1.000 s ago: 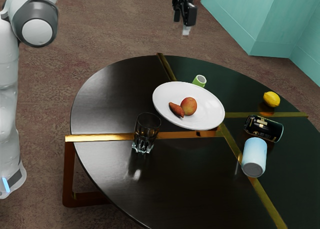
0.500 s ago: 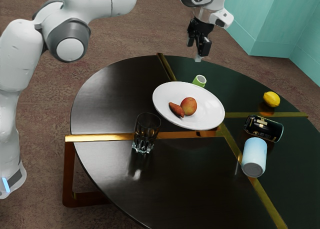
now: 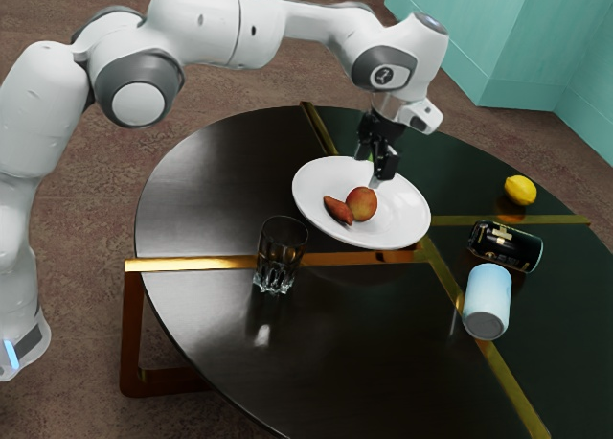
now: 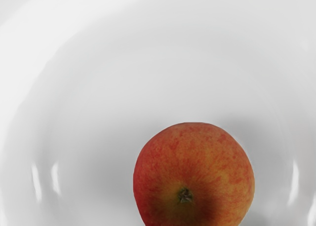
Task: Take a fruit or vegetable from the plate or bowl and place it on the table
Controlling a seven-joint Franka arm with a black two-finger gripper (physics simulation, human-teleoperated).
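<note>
The white plate [image 3: 407, 224] holds an apple [image 3: 361, 205] and, beside it, a tapered reddish-brown piece of produce [image 3: 336, 209]. Just above the apple, the gripper [image 3: 369, 172] has its jaws apart, gripping nothing. A clear drinking glass [image 3: 280, 255] stands upright on the table [image 3: 211, 195].

Homelike room: round table [image 3: 206, 185], brown carpet [image 3: 259, 87], teal wall [image 3: 469, 41].

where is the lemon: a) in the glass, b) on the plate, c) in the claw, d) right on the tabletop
d, the lemon rests directly on the table, apart from the plate.
</note>
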